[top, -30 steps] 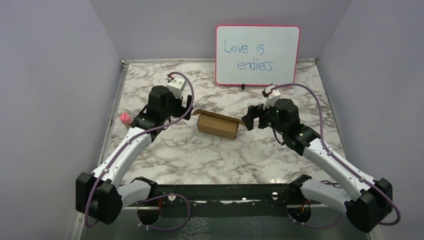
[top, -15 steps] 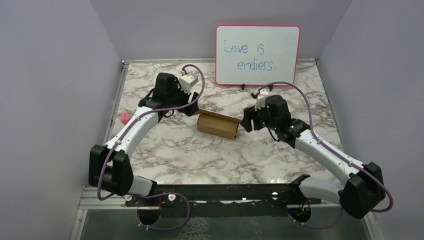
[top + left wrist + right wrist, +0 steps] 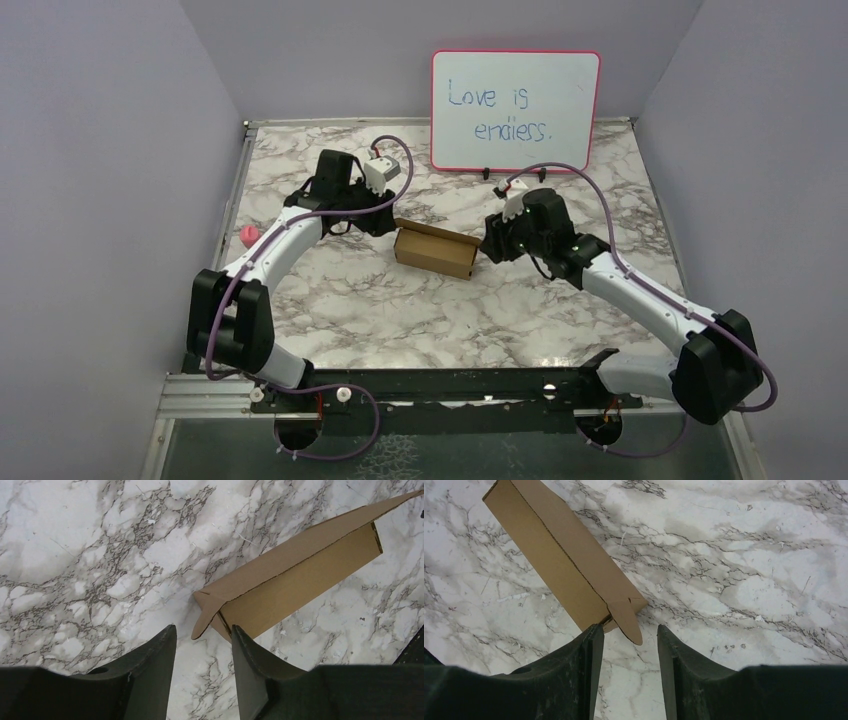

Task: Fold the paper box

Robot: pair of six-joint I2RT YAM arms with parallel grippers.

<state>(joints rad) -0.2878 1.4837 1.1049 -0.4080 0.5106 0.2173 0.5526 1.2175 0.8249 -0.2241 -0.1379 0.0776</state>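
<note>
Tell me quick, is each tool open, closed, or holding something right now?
Left tool: open, the paper box end flap between its jaws, not gripped.
Right tool: open, the box's other end flap between its jaws, not gripped.

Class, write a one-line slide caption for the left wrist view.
Left gripper, jaws apart, faces the end flap of the paper box lying on the marble table.

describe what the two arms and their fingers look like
The left arm and right arm both have white links joined by chunky black housings. A purple cable loops along each. The left fingers and right fingers are matte black, flat, and taper to blunt ends.
</note>
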